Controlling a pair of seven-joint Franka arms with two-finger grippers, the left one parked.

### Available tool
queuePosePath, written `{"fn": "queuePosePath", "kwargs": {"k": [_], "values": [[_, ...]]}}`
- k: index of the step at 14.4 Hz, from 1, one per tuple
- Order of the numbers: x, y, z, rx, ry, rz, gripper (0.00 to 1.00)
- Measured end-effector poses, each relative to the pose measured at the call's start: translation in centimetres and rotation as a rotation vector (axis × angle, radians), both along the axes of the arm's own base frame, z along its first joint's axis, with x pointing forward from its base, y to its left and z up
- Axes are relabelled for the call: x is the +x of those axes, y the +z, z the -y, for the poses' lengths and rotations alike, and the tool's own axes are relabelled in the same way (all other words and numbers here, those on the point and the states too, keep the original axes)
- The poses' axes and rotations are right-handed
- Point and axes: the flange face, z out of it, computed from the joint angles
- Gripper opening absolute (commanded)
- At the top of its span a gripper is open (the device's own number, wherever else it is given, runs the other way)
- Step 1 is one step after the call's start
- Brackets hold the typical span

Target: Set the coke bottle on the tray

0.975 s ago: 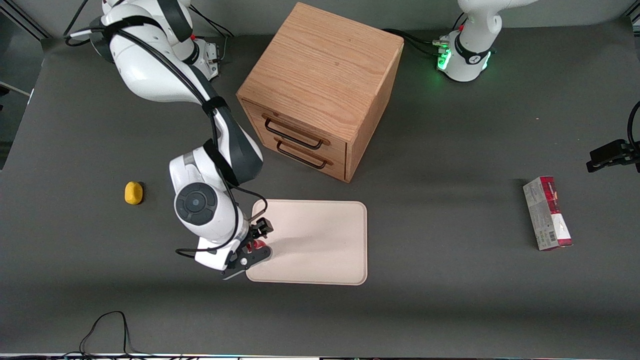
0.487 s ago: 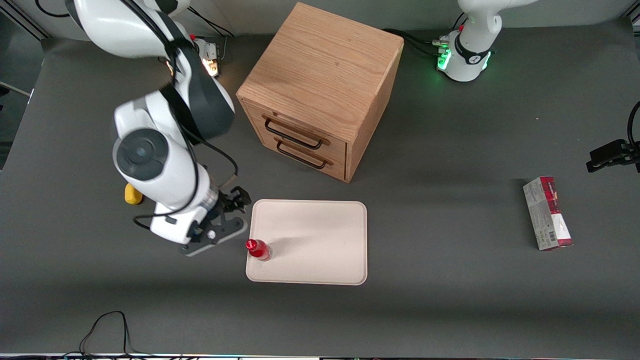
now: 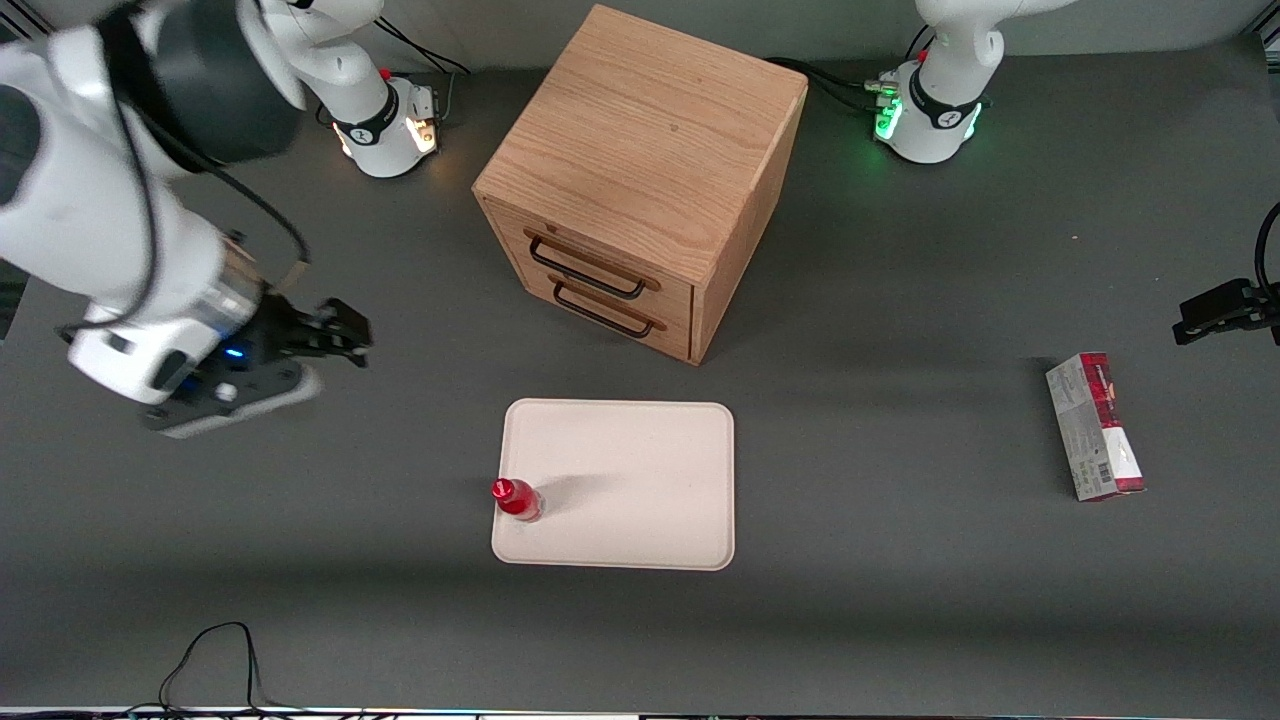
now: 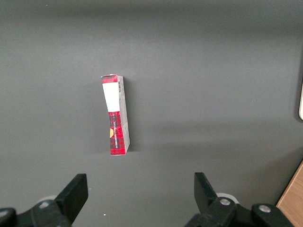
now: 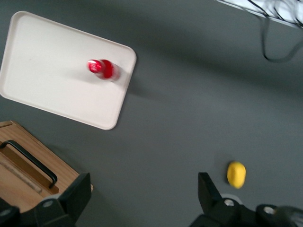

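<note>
The coke bottle (image 3: 516, 498), small and red with a red cap, stands upright on the cream-white tray (image 3: 640, 480), at the tray's corner nearest the front camera on the working arm's side. My right gripper (image 3: 350, 335) hangs high above the table, well off the tray toward the working arm's end, open with nothing between its fingers. In the right wrist view the coke bottle (image 5: 101, 69) stands near the rim of the tray (image 5: 42, 66), and the gripper (image 5: 142, 194) is open over bare table.
A wooden two-drawer cabinet (image 3: 640, 190) stands farther from the front camera than the tray. A yellow lump (image 5: 236, 174) lies on the table under my arm. A red-and-grey carton (image 3: 1093, 425) lies toward the parked arm's end. A black cable (image 3: 215, 650) loops at the table's near edge.
My gripper has let go of the coke bottle, risen and swung away from the tray toward the working arm's end. The bottle stays standing on the tray.
</note>
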Motion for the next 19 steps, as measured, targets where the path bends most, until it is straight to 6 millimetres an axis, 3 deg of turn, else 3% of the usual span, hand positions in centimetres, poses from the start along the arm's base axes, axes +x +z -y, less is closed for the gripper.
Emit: {"fn": "queuePosePath", "kwargs": {"k": [4,7,11,19], "values": [[-3.3,2.4,10.5,0.078,-0.173,-0.013,1.00],[-5.8,2.8,15.3,0.092,-0.256,-0.015,1.00],[-7.6,2.5,18.1,0.099,-0.306,-0.002,1.00],[-7.9,2.3,18.7,0.035,-0.270,-0.001,1.00]]}}
